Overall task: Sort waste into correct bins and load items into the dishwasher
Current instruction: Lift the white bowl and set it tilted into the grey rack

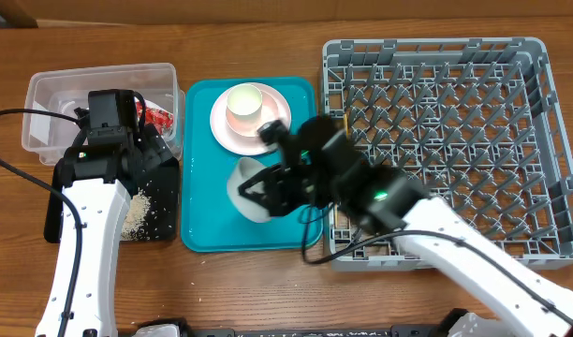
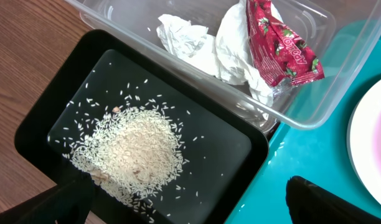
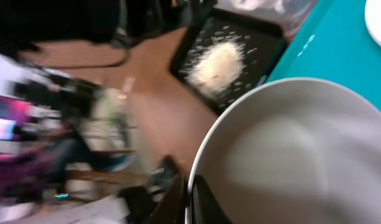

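Evidently the waste is sorted: the napkin and red snack wrapper lie in the clear tub by the table's far-left corner. The rice sits heaped in the black tray just in front of it.

The step in hand looks like loading the white bowl. The right gripper is clamped on its rim, holding it tipped over the near half of the teal tray at mid-table. It is clear of the tray.

Next, I judge, the arm must carry the bowl to the dish rack along the right edge and lower it between the pegs.

The left gripper hovers over the black tray, fingers spread and holding nothing.
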Motion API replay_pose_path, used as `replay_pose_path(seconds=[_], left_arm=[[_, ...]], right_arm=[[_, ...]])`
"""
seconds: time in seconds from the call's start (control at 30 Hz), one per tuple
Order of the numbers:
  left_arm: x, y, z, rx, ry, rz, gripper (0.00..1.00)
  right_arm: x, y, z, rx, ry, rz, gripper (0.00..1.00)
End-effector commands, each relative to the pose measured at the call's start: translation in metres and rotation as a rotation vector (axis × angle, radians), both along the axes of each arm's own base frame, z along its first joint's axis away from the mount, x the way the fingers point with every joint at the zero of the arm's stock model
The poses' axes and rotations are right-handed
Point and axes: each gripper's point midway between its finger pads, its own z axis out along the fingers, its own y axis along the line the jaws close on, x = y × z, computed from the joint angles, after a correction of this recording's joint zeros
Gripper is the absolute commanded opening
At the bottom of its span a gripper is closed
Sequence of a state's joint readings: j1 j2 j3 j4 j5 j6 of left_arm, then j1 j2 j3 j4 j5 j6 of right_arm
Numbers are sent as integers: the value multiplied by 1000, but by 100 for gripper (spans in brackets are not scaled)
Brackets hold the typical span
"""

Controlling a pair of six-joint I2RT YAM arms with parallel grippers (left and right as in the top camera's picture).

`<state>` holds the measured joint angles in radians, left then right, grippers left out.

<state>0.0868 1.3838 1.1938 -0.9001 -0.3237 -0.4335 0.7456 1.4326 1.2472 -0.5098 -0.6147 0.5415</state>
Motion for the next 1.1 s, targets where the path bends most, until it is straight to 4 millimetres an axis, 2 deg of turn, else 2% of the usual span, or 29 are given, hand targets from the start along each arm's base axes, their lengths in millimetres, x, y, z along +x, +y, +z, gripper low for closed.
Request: replay_pose_path(seconds=[0.0, 0.13, 0.2, 0.33, 0.43, 0.53, 0.7, 0.8, 0.87, 1.07], left_arm=[[2, -1, 7, -3, -17, -11, 100], [2, -1, 7, -3, -17, -12, 100], [2, -1, 7, -3, -17, -12, 100], [2, -1, 7, -3, -17, -11, 100], [2, -1, 7, -3, -17, -12, 100], [2, -1, 7, -3, -17, -12, 100], [2, -1, 7, -3, -17, -12, 100], [2, -1, 7, -3, -17, -12, 100], [2, -1, 7, -3, -17, -12, 100], [2, -1, 7, -3, -17, -12, 100]], right_arm=[[-21, -19, 43, 153, 147, 111, 4], [-28, -52, 68, 268, 261, 199, 4], [-27, -69, 81, 335, 254, 245, 4], [-15, -101, 97, 425, 278, 245, 4], [-1, -122, 100, 459, 247, 205, 4], [11, -141, 94, 465, 233, 131, 4], [19, -169, 77, 448, 216, 14, 4], [21, -182, 52, 343, 229, -81, 4], [19, -185, 37, 282, 246, -111, 4], [12, -184, 18, 310, 315, -106, 4]])
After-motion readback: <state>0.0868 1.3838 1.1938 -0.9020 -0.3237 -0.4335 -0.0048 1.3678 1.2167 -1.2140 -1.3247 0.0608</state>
